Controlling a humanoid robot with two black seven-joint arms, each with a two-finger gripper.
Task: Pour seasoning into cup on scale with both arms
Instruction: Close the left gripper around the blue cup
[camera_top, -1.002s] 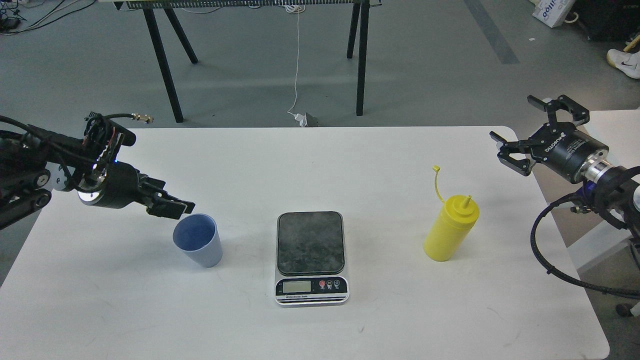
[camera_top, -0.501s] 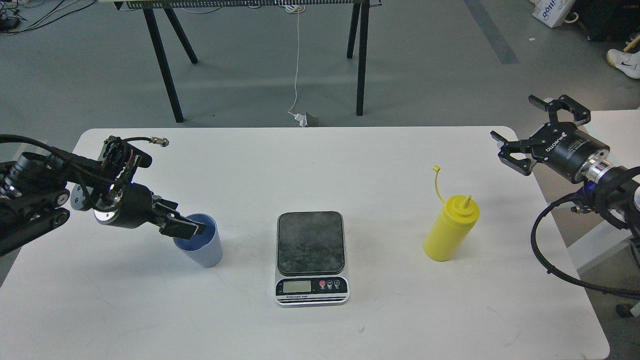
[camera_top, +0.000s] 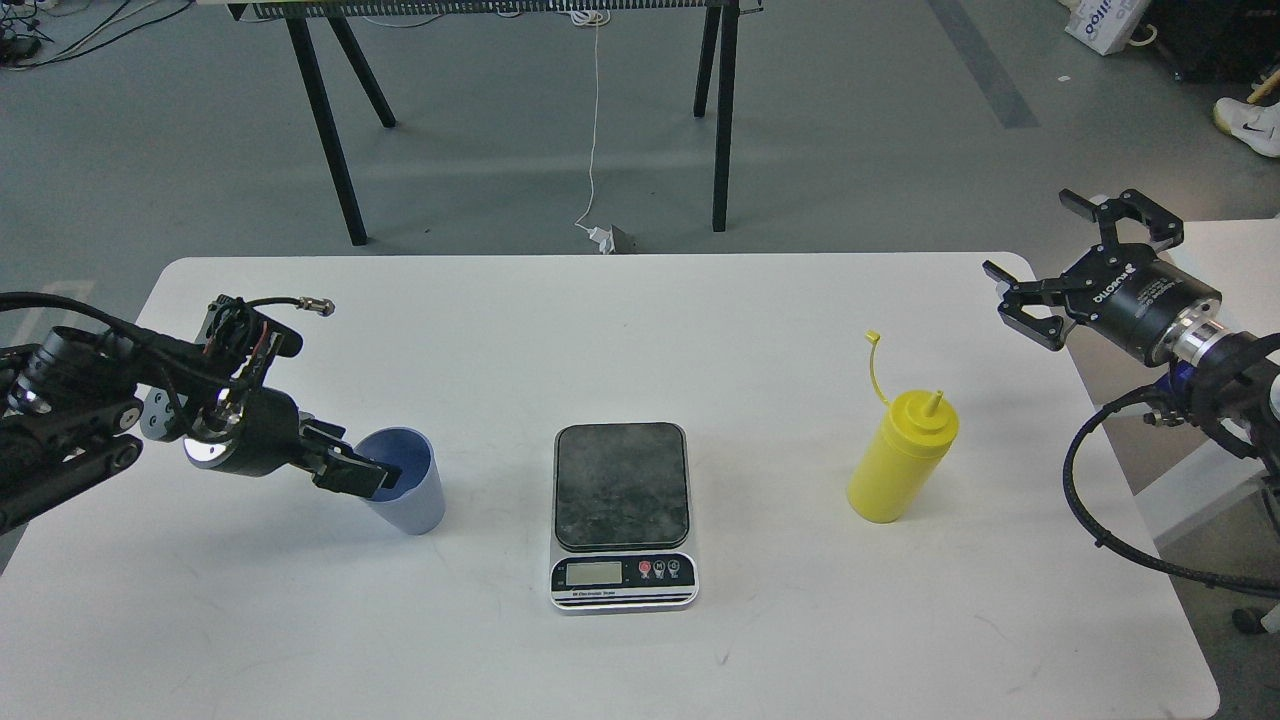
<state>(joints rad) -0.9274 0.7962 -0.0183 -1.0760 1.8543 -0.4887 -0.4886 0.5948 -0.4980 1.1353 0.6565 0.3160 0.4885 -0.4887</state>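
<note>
Within the last second the left pincer has dropped to the cup rim, one finger apparently inside; how tight its grip is, I cannot tell. The scale waits empty on the counter, beyond the cup from that pincer. The right pincer hangs spread, the seasoning well below-left of it, untouched.

Our left gripper at the cup; right gripper spread wide.

One left finger reaches over the cup's near rim. The scale sits mid-table, bare; the seasoning stands upright, well apart from our right gripper.
</note>
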